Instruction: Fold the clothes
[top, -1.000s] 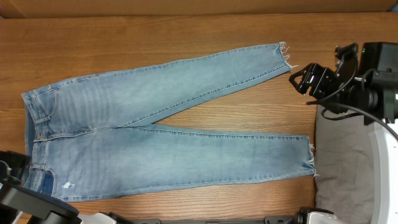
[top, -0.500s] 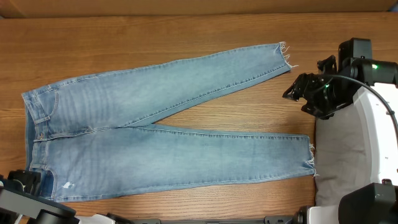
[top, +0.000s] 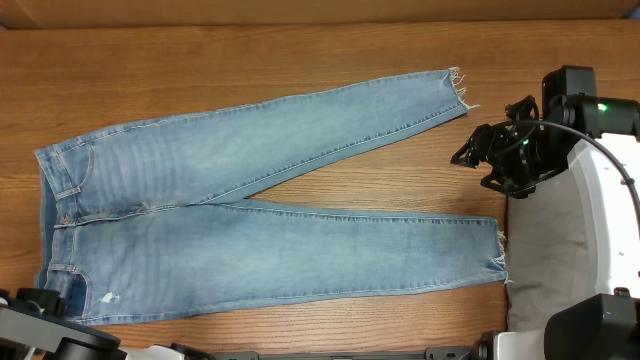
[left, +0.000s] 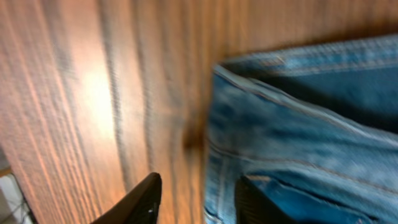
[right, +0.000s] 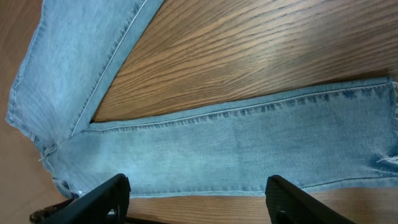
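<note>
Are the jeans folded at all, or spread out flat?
Spread out, not folded. The jeans lie flat on the wooden table, both legs splayed apart in a V, with no part doubled over.

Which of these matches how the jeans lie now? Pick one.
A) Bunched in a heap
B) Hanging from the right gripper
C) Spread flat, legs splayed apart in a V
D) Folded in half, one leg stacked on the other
C: in the overhead view the jeans lie flat and unfolded on the table, and the two legs diverge from the waistband with bare wood between them.
</note>
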